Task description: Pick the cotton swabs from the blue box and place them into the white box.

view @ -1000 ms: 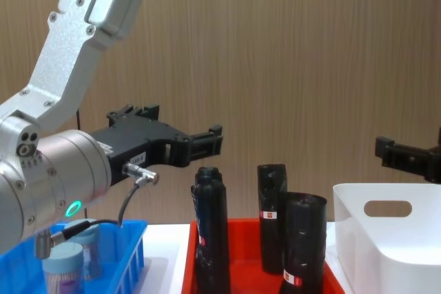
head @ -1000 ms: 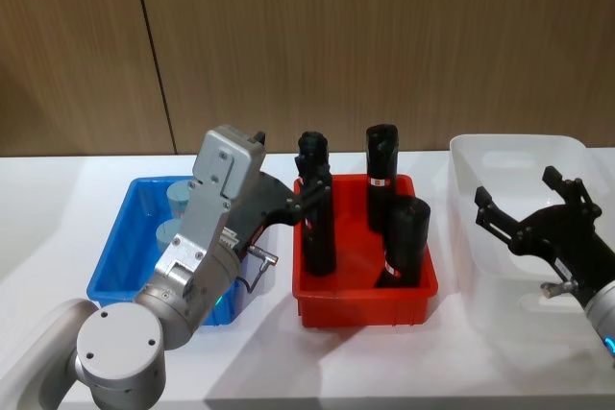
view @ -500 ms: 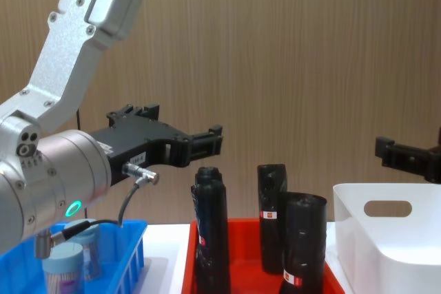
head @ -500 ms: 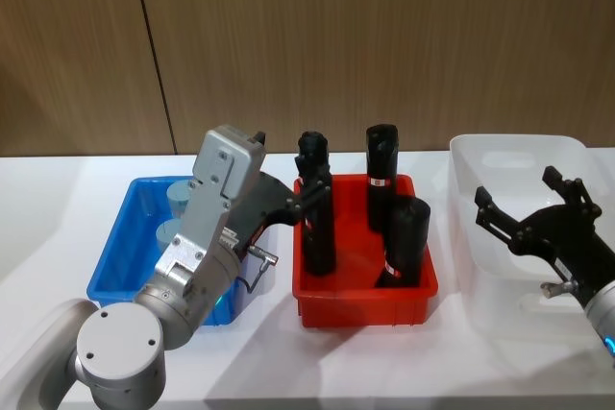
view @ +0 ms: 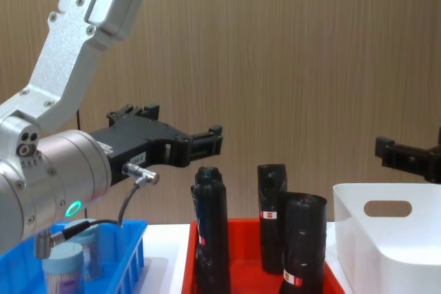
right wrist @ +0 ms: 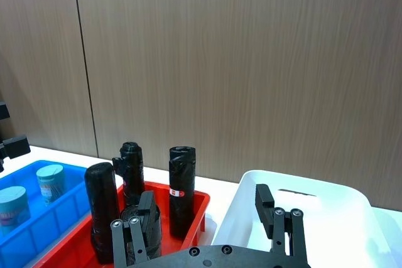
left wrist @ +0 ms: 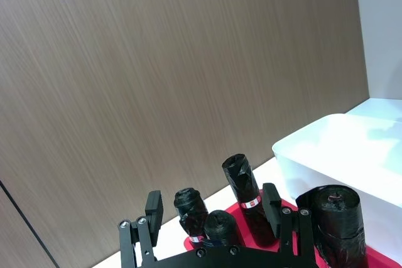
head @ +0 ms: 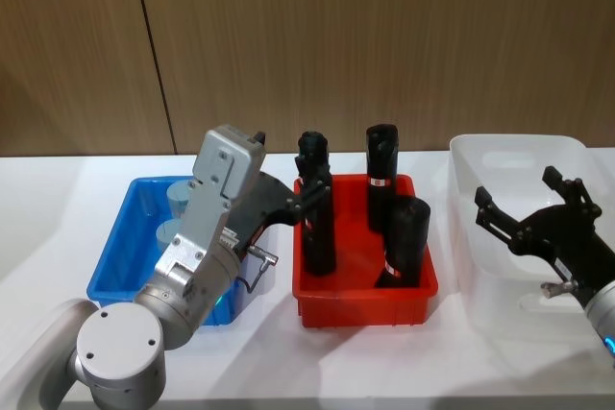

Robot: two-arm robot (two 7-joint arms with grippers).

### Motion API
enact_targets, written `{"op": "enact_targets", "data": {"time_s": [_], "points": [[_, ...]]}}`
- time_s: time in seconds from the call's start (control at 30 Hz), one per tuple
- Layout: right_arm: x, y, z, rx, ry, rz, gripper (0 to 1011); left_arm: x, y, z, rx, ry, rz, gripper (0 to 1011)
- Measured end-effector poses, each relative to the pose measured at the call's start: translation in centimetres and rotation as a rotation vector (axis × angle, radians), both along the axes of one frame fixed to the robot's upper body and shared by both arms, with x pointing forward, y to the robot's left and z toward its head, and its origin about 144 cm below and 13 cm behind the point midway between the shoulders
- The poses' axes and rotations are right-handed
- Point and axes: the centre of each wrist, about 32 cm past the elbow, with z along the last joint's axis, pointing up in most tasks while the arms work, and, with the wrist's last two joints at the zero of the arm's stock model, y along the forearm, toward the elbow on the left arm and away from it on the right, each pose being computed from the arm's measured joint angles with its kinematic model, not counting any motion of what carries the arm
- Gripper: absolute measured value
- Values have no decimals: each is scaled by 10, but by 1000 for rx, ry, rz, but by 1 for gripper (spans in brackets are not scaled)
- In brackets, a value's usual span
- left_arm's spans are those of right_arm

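Observation:
Two cotton swabs tubs (head: 180, 196) (head: 168, 232) with pale blue lids stand in the blue box (head: 123, 242) at the left; they also show in the chest view (view: 65, 263) and right wrist view (right wrist: 50, 181). My left gripper (head: 306, 191) hangs open and empty above the gap between the blue box and the red tray, higher than the black rolls (view: 207, 141). The white box (head: 480, 228) sits at the right. My right gripper (head: 520, 195) is open and empty, raised over the white box's near half (view: 397, 153).
A red tray (head: 363, 306) stands between the two boxes, holding four tall black rolls (head: 316, 208) (head: 381, 175) (head: 405, 240) with red-white labels. A wood-panelled wall rises close behind the white table (head: 58, 199).

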Motion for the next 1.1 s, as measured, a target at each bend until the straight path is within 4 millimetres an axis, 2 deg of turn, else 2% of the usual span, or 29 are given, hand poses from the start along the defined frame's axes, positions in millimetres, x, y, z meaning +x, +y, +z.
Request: {"op": "enact_targets", "data": {"time_s": [0.53, 1.1], "points": [[0, 0, 0, 0, 0, 0, 1002, 1, 14, -4, -18, 61, 35, 1003], [0, 0, 0, 0, 0, 0, 1001, -9, 41, -10, -126, 195, 215, 1003]]}}
